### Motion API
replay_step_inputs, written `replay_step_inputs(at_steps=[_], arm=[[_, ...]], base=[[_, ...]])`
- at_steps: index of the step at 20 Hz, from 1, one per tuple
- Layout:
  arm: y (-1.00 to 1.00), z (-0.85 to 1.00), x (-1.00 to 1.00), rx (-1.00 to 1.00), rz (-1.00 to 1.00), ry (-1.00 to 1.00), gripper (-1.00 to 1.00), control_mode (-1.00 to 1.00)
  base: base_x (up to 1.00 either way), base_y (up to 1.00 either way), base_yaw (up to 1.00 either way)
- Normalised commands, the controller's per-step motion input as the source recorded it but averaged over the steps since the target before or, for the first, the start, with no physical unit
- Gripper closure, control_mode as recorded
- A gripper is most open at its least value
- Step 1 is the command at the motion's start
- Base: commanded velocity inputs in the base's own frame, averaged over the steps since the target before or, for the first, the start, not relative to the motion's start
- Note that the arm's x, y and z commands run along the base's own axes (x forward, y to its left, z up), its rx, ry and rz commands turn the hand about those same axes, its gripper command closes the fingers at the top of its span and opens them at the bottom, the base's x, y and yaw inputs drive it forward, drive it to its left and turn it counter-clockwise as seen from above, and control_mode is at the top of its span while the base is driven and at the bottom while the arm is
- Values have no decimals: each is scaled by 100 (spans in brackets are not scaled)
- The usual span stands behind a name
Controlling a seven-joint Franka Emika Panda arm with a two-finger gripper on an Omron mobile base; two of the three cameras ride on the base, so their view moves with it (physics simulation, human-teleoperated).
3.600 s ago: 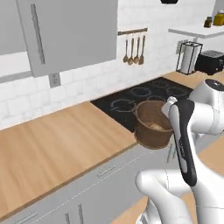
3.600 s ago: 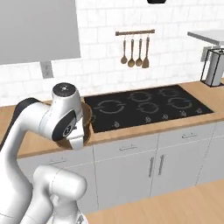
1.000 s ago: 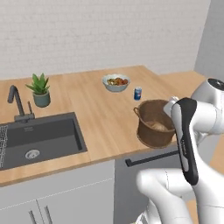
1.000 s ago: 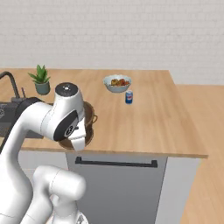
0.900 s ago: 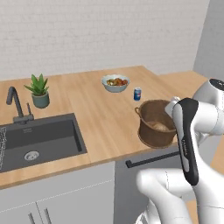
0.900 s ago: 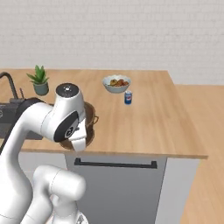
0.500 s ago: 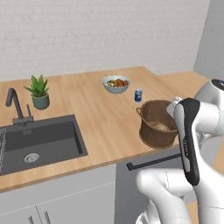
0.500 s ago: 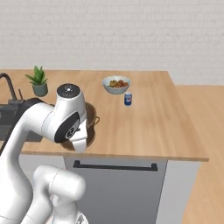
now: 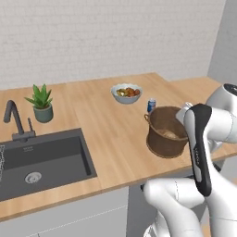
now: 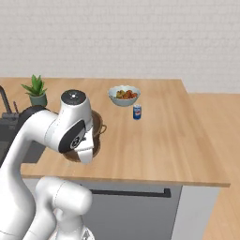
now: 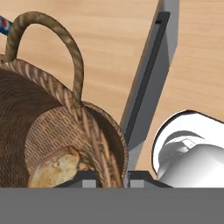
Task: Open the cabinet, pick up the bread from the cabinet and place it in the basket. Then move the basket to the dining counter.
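The dark brown woven basket (image 9: 165, 134) is over the light wood dining counter (image 9: 115, 129), close to its front edge; whether it rests on the wood I cannot tell. The golden-brown bread (image 11: 57, 168) lies at the bottom of the basket (image 11: 52, 127), and a bit of the bread (image 9: 169, 135) also shows in the left base view. My gripper (image 11: 113, 178) is shut on the basket's rim, one finger inside and one outside. In the right base view my arm covers most of the basket (image 10: 98, 124). The cabinet is out of view.
A dark sink (image 9: 37, 159) with a black faucet (image 9: 14, 118) is at the left. A potted plant (image 9: 41, 102), a fruit bowl (image 9: 127, 92) and a small blue can (image 9: 151, 105) stand further back. A dark appliance handle (image 10: 129, 192) runs under the counter's edge.
The base has driven from the stove worktop to the dining counter. Over the last second the whole view shifted only slightly. The basket stays in my grip.
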Motion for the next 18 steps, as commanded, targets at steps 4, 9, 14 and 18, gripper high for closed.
replay_step_inputs(at_steps=[4, 9, 14, 18], arm=[[0, 0, 0, 0, 0, 0, 100, 100], [1, 0, 26, 0, 0, 2, 100, -100], [1, -1, 63, 0, 0, 4, 100, -100], [8, -8, 68, 0, 2, 5, 100, -100]], base=[[34, 3, 0], [14, 1, 0], [0, 0, 0], [0, 0, 0]])
